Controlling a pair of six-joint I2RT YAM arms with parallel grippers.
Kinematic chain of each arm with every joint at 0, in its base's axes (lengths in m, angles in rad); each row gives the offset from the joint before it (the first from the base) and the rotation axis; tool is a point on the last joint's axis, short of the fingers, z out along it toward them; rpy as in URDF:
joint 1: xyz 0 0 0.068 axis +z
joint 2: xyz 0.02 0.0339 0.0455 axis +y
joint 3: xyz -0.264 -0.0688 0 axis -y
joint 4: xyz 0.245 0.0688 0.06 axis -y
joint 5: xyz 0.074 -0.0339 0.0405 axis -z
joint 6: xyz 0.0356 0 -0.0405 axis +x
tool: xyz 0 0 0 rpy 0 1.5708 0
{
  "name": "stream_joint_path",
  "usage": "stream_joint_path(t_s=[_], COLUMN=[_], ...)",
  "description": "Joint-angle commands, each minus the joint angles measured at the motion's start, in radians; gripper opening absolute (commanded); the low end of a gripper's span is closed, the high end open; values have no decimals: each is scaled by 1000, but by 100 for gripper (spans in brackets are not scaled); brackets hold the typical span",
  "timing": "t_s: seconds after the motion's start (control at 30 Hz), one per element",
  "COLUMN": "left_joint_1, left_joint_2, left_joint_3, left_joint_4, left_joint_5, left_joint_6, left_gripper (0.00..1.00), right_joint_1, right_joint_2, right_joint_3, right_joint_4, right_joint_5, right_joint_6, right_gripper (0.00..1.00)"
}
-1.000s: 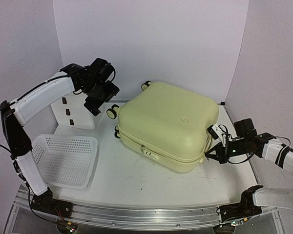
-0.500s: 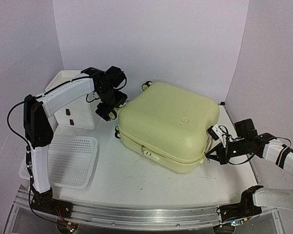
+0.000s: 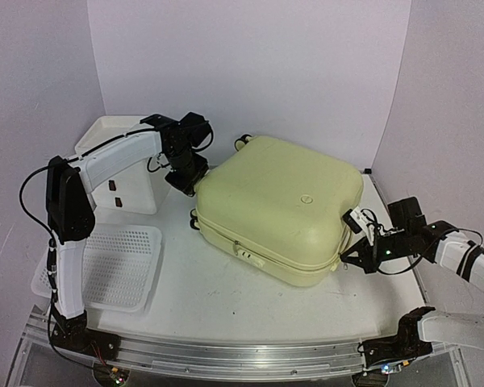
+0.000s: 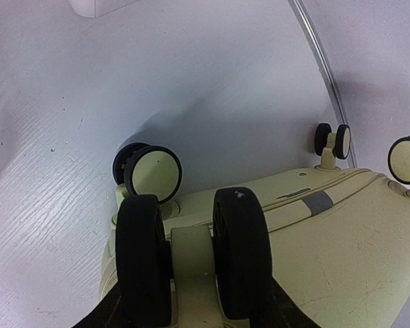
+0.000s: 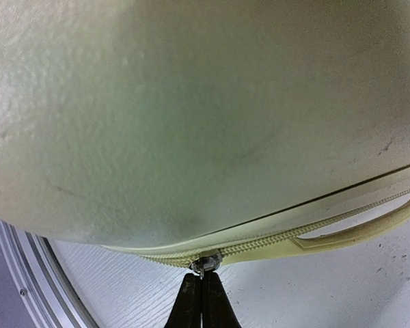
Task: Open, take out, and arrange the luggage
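Along the luggage (image 3: pixel 278 205) seam, right gripper (image 5: pixel 201 276) pinches zipper pull (image 5: pixel 205 263); left gripper (image 3: pixel 187 176) straddles wheel (image 4: pixel 240 253), grip unclear. Risk: pull slips, shell skids.

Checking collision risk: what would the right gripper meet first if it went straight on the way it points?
The luggage: the right gripper, jaws shut on the zipper pull, points at the zipper seam, so it would likely press into the shell's edge almost at once.

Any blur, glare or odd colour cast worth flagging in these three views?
Top external: sharp, evenly lit, soft shadows beside the luggage. Left wrist: near wheel looms large. Right wrist: shell blurred, greenish cast; zipper pull at the fingers sharper.
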Motion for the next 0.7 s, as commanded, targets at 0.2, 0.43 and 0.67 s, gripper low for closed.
stream_joint_path(t_s=[0.2, 0.43, 0.67], left_joint_1=[17, 27, 32], left_joint_2=[17, 27, 13], left_joint_3=[21, 5, -35], left_joint_4=[-36, -35, -36], left_joint_5=[-103, -96, -105], left_joint_6=[75, 95, 130], left_gripper=[25, 16, 12], right_joint_1=[0, -1, -155], right_joint_2=[-137, -31, 114], right_joint_3=[-96, -138, -102], right_joint_4=[230, 433, 588], right_joint_5=[92, 176, 90], right_joint_6=[-100, -119, -72], right_gripper=[0, 0, 0])
